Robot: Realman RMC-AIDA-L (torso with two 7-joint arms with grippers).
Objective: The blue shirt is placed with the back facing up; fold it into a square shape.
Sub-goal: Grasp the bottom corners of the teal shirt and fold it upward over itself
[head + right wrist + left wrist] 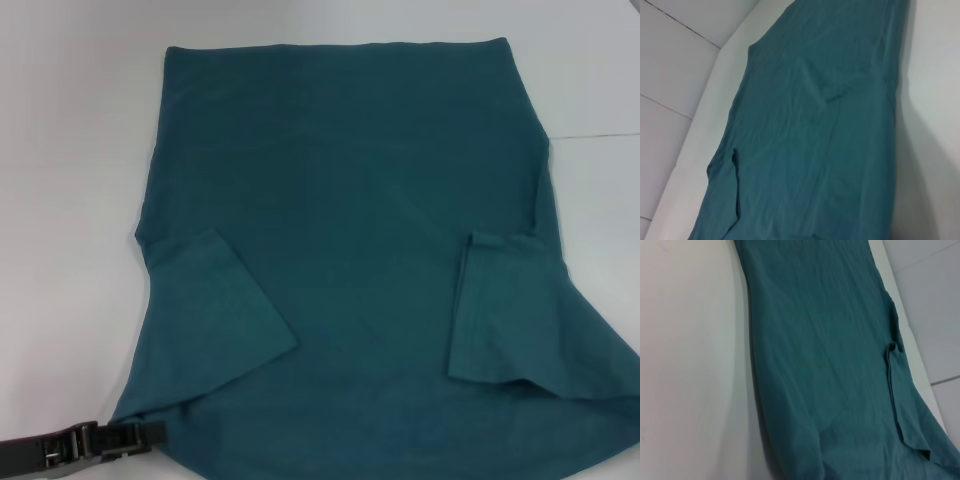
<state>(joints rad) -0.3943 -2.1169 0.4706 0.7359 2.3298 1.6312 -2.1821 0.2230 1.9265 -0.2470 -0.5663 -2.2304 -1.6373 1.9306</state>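
The blue shirt (350, 200) lies flat on the white table (70, 200), plain side up, hem at the far edge. Its left sleeve (225, 310) and right sleeve (500, 310) are both folded inward onto the body. My left gripper (140, 435) lies low at the near left, seen side-on, its tip at the shirt's near left corner. The left wrist view looks along the shirt (830, 365), and so does the right wrist view (815, 140); neither shows any fingers. My right gripper is out of view.
White tabletop surrounds the cloth on the left and far sides. A thin seam (600, 133) runs across the surface at the right. Pale floor tiles (935, 305) (670, 65) show beyond the table's edge in both wrist views.
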